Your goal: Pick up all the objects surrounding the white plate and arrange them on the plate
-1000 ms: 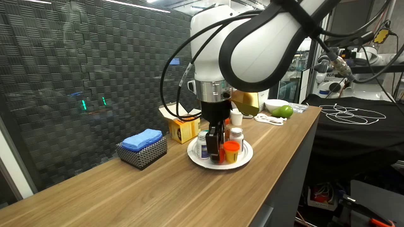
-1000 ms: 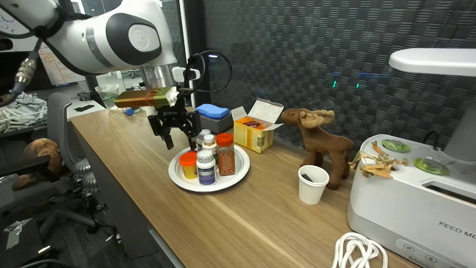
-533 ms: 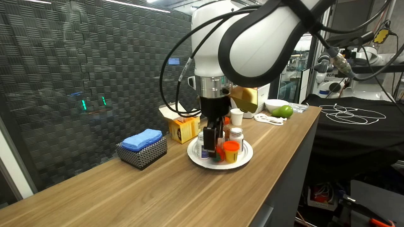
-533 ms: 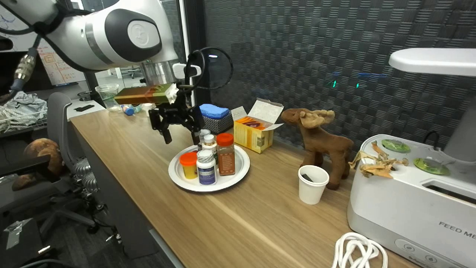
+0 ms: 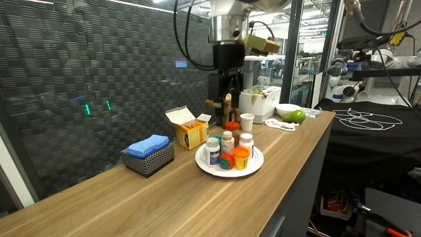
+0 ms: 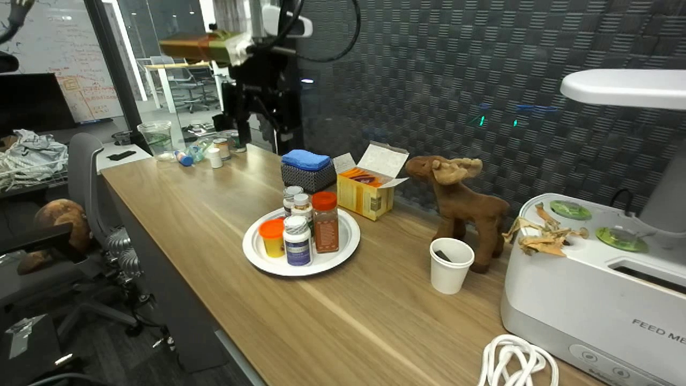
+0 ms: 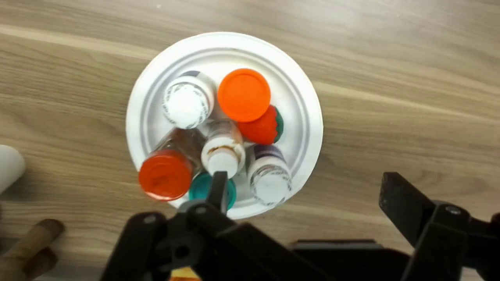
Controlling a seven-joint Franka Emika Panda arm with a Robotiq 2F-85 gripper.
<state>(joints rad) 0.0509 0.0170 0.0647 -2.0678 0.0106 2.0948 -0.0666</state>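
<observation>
High above the white plate (image 7: 312, 128) hangs my gripper (image 7: 305, 175), open, with nothing between its fingers. On the plate three white-capped bottles (image 5: 212, 153) stand upright. Beside them are a yellow cup with an orange lid (image 5: 241, 159), a red-topped jar (image 6: 325, 222) and a teal-lidded thing (image 7: 200, 185), partly hidden behind a finger in the wrist view. A red ball with a green patch (image 5: 227, 161) lies at the cup's side, hidden in an exterior view. All of these sit close together on the plate.
Near the back wall are a yellow carton (image 6: 358, 198) with raised flaps, a dark box (image 6: 308, 178) under a blue cloth, and a brown toy moose (image 6: 466, 203). A paper cup (image 6: 449, 273), white cord (image 6: 517, 359) and white appliance (image 6: 600, 289) stand farther along the counter.
My gripper has risen well above the plate, and its jaws have spread somewhat wider. The red ball, earlier behind a finger, now shows fully on the plate. Nothing on the plate has visibly moved.
</observation>
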